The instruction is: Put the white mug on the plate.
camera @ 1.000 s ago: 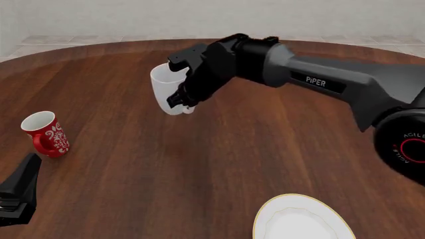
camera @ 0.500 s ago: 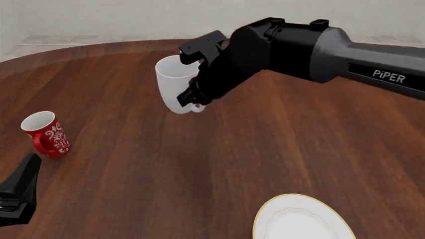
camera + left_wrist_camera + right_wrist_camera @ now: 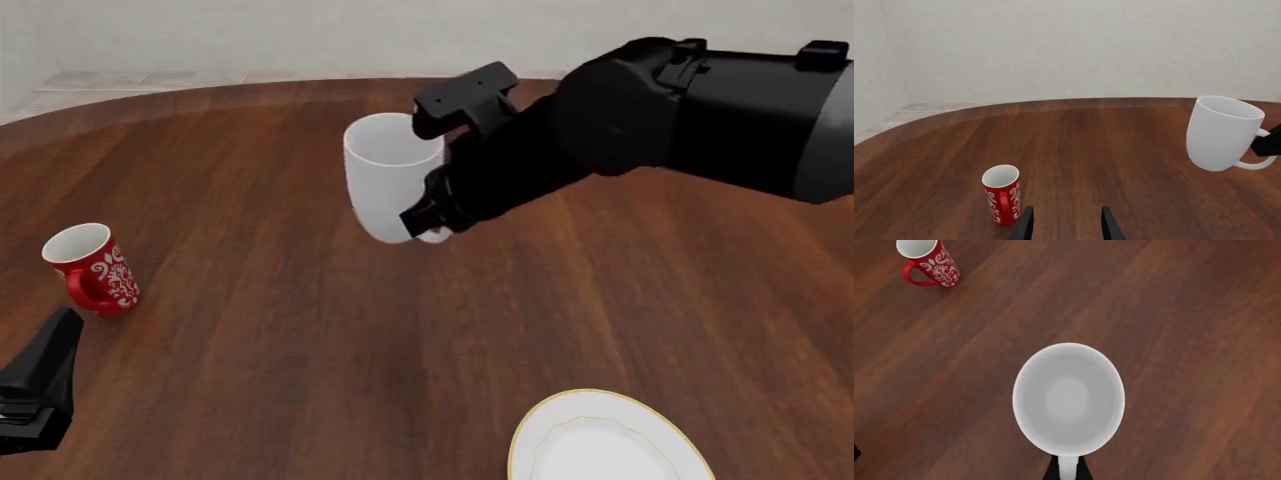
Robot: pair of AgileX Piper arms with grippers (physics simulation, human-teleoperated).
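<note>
The white mug (image 3: 387, 178) hangs in the air above the table, tilted a little, mouth up. My right gripper (image 3: 434, 214) is shut on its loop handle. From the right wrist view I look straight down into the white mug (image 3: 1069, 399), with the fingers (image 3: 1051, 473) clamped on the handle. The left wrist view shows the white mug (image 3: 1221, 132) off the table. The plate (image 3: 587, 440), white with a gold rim, lies at the near edge, well below and right of the mug. At the near left, my left gripper (image 3: 34, 385) is open and holds nothing.
A red mug (image 3: 91, 268) with white swirls stands upright at the left, just beyond my left gripper (image 3: 1066, 227); both wrist views show the red mug (image 3: 1002, 194) (image 3: 926, 261). The round wooden table's far edge (image 3: 200, 88) curves in front of a pale wall.
My right arm has carried the white mug to the right and toward the near side, off the table. The left arm, red mug and plate have not moved.
</note>
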